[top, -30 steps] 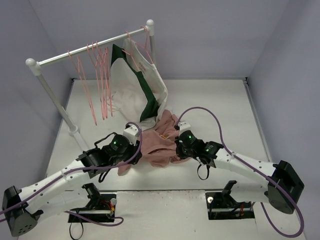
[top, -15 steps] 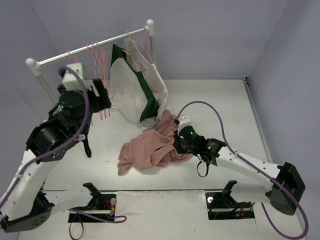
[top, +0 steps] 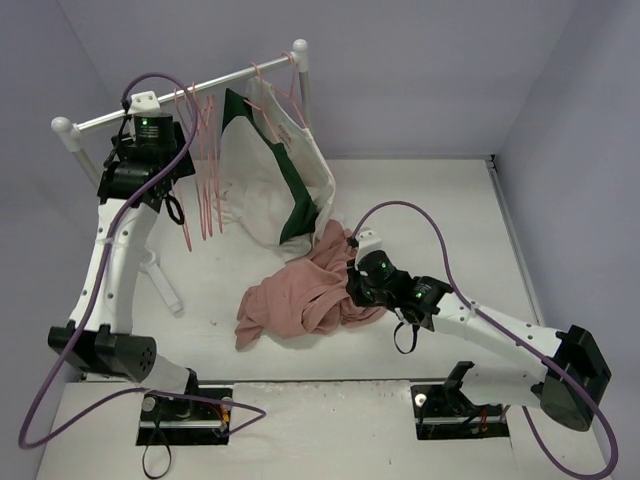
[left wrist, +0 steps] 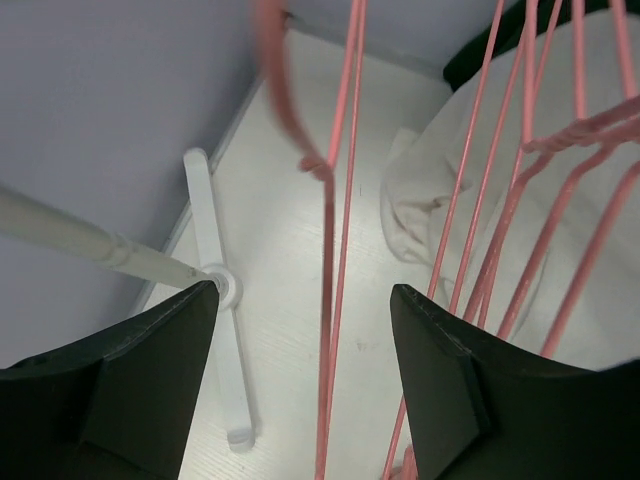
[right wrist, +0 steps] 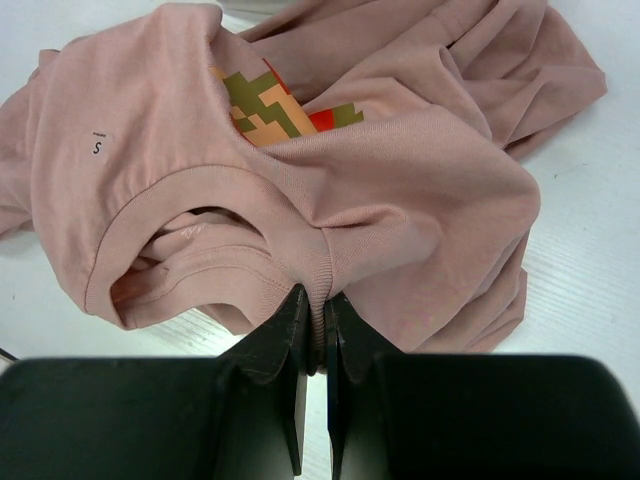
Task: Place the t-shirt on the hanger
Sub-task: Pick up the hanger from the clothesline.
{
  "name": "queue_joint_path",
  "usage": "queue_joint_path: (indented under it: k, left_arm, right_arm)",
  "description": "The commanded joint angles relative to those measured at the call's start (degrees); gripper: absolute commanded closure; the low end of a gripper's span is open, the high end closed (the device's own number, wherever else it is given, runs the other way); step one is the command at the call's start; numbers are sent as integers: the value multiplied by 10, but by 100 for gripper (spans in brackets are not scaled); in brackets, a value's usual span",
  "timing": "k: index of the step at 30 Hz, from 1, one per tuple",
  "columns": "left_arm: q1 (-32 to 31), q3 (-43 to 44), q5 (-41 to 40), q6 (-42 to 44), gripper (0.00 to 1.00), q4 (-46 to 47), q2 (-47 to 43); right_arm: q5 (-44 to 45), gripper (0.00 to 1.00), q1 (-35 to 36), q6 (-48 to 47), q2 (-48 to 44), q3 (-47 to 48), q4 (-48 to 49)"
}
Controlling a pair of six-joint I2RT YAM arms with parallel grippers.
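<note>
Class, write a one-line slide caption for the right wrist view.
The right tool pinches the pink t-shirt at its neckline, the shirt bunched on the white table.

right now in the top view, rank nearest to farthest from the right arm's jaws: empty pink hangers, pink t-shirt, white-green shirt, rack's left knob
1. pink t-shirt, pinched in them
2. white-green shirt, hanging behind
3. empty pink hangers, left along the rail
4. rack's left knob, far left
</note>
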Motion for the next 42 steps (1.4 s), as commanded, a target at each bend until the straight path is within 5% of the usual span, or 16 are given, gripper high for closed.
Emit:
queue_joint_path:
  k: [1,6,15,31,38,42]
  left_arm:
    - [20,37,42,4,38,9,13]
    - [27,47,48,11,53,11,38]
    - [26,45,52,31,99,18,25]
    - [26,82,90,65,100,15,-72]
    - [25,-12,122,49,100,-42,-183]
    - [25,-143,151,25,100,-101,-271]
  right_arm:
    - [7,100,4,8,-26,16,25]
    - [11,100,4,16,-36,8,25]
    - [17,100,5,16,-36,7,25]
    - [18,100,5,0,-18,20,24]
    - [20,100,4,-7,-6,30,23]
    - [29,100,2,-16,5,43,20]
